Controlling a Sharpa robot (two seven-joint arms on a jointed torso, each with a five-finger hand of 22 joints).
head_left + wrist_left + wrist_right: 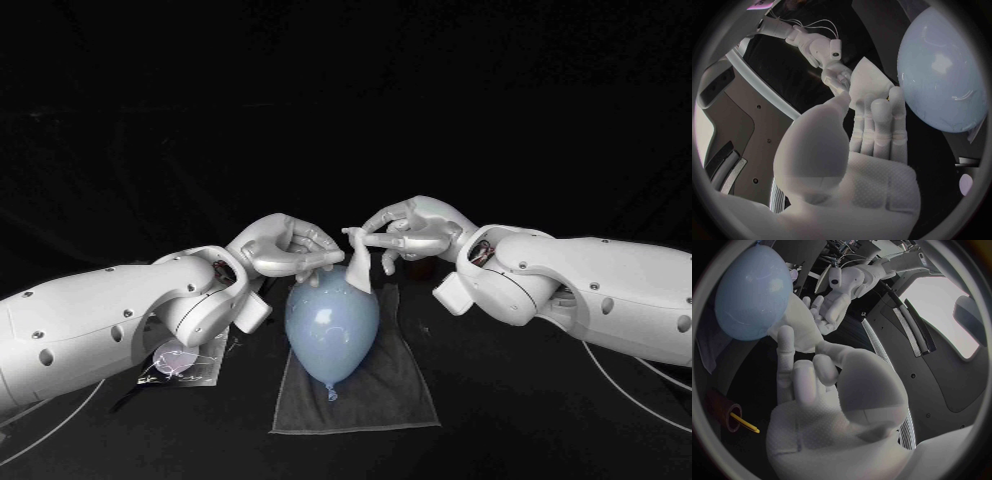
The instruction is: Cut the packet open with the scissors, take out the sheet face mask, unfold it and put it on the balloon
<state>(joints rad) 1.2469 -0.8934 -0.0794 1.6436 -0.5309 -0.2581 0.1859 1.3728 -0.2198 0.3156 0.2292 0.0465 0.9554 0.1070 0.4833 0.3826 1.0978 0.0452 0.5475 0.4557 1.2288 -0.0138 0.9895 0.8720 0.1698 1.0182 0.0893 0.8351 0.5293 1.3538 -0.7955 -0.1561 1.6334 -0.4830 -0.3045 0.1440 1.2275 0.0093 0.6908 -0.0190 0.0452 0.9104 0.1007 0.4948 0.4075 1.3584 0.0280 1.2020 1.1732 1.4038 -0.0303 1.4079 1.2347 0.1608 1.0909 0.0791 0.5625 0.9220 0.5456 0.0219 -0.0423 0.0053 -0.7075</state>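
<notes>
The pale blue balloon [332, 320] lies on a dark grey cloth [389, 400] in the middle of the table, knot toward me. Just above its far end my two hands meet. The white sheet face mask [355, 255] hangs still folded between them as a small strip. My left hand [289, 245] reaches for it from one side and my right hand [411, 230] pinches it from the other. In the left wrist view the mask [867, 82] sits at my left fingertips [879, 107], with the right hand [829, 60] on its far edge and the balloon [942, 75] beside it.
The cut clear packet [180, 365] lies on the table under my left forearm. In the right wrist view a dark red cylinder with a yellow piece [729, 415] rests on the table beside the balloon [751, 292].
</notes>
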